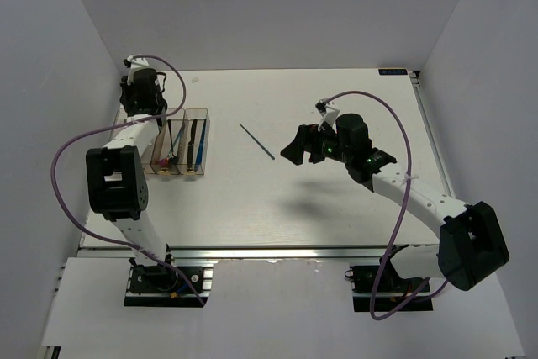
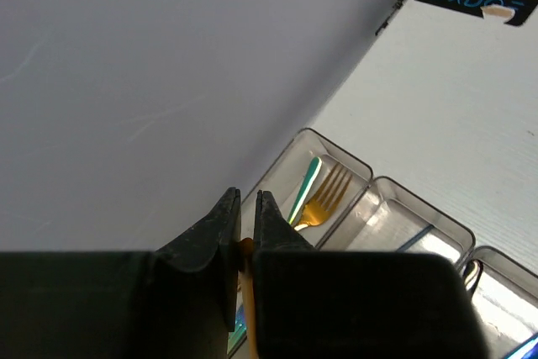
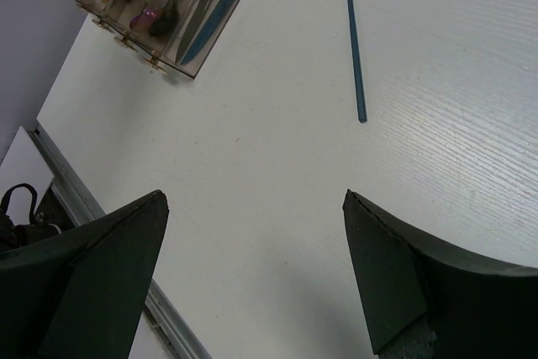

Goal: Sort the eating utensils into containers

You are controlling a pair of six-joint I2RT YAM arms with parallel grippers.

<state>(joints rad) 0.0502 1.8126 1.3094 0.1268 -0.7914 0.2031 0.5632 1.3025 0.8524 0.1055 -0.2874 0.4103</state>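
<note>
Left gripper (image 2: 247, 196) is hovering, as far as I am able to judge, over the wall-side end bin of the containers (image 2: 338, 145). Its jaws are clenching on a slim orange-gold utensil (image 2: 245, 251), of which I am seeing only a short sliver between the fingers. A gold fork (image 2: 324, 194) and a teal piece (image 2: 308, 181) are lying in that same end bin. Right gripper (image 3: 252, 199) is hanging with jaws released wide, grasping nothing, on the side of the containers away from the wall. The blue stick (image 3: 354, 39) is lying flat on the table between it and the containers, well apart from the outermost bin. Risks I am flagging: the held piece is sitting close to the wall-side rim, so a tilted release is liable to be catching that rim and tipping the piece out behind the containers, where I am judging it hard for either arm to reach. I am not able to tell what kind of utensil it is, so mis-sorting is possible. The stick is thin and flush with the table, so the pads are liable to be scraping the surface or rolling it instead of pinching it. I am wanting the fingers straddling it crosswise.
</note>
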